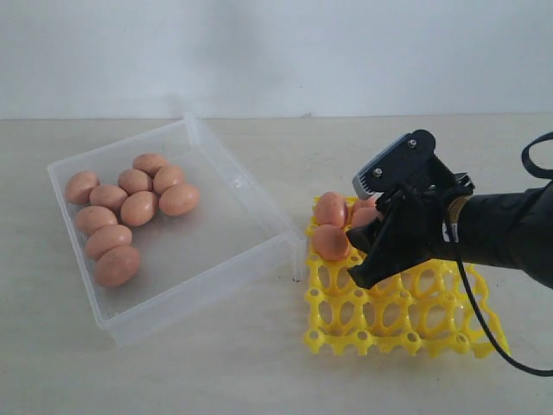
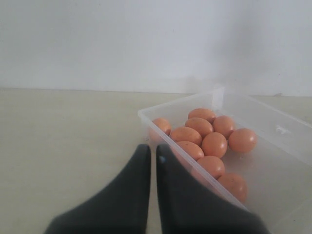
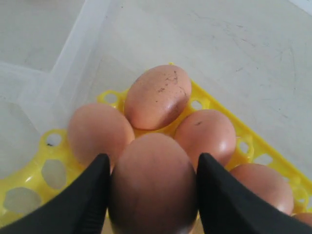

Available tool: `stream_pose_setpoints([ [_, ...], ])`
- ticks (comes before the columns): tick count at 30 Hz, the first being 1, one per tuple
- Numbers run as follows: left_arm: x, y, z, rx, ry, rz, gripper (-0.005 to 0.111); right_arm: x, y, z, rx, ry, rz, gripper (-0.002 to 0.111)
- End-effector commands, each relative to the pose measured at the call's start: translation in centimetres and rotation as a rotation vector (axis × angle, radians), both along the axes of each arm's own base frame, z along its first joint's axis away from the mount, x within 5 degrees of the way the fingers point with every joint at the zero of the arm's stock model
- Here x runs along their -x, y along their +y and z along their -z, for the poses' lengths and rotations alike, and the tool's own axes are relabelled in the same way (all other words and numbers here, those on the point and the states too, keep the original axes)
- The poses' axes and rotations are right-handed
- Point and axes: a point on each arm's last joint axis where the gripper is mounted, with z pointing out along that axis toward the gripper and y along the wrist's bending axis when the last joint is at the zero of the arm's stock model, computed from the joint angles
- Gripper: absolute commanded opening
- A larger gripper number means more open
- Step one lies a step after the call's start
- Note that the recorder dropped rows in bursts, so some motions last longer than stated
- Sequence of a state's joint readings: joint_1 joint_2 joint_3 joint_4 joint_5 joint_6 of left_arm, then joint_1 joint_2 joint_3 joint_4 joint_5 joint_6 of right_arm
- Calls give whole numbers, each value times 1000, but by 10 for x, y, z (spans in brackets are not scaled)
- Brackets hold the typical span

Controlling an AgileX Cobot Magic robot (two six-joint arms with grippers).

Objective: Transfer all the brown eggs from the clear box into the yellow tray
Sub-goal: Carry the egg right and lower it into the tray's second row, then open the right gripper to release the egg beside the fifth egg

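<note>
Several brown eggs (image 1: 138,207) lie bunched at the left end of the clear box (image 1: 199,304). The yellow tray (image 1: 406,324) sits to the right of the box, with brown eggs (image 1: 330,209) in its far-left cells. My right gripper (image 1: 367,251) hangs over those cells, shut on one brown egg (image 3: 153,183) held between both fingers. Below it, several seated eggs (image 3: 157,96) fill tray cells (image 3: 44,146). My left gripper (image 2: 153,148) is shut and empty, just outside the box wall (image 2: 161,129), near the eggs (image 2: 214,144). The exterior view does not show it.
The right arm and its black cable (image 1: 484,328) cross over the tray's right side. The clear box's corner (image 3: 73,48) stands close to the tray. A pale wall (image 1: 276,52) backs the table.
</note>
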State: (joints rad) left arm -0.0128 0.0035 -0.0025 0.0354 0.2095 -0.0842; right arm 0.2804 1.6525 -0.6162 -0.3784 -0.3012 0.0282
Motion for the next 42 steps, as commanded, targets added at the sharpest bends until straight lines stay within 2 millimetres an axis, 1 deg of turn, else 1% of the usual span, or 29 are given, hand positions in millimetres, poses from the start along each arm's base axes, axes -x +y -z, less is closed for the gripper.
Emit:
stream_pose_setpoints([
  [1,0,0,0,0,-4,-2,4,-4,3,9,-8,-27,-31,0],
  [5,0,0,0,0,-4,-2,4,-5,3,11,-2,-19,-32,0],
  [15,0,0,0,0,-4,-2,4,-5,3,11,-5,-20,-26,0],
  [24,0,0,0,0,-4,-2,4,-7,-1,11,-31,-7,51,0],
  [36,0,0,0,0,-4,-2,4,-6,-2,13,-12,13,52,1],
  [37,0,0,0,0,-4,-2,4,-5,-2,13,-10,16,52,4],
  [38,0,0,0,0,-4,-2,4,-5,-2,13,-9,18,53,16],
  [39,0,0,0,0,-4,-2,4,-5,-2,14,-8,20,53,21],
  [40,0,0,0,0,-4,-2,4,-5,-2,14,-15,23,60,36],
  [41,0,0,0,0,-4,-2,4,-5,-2,14,-15,23,60,42],
  [42,0,0,0,0,-4,-2,4,-5,-3,13,-20,24,67,52],
])
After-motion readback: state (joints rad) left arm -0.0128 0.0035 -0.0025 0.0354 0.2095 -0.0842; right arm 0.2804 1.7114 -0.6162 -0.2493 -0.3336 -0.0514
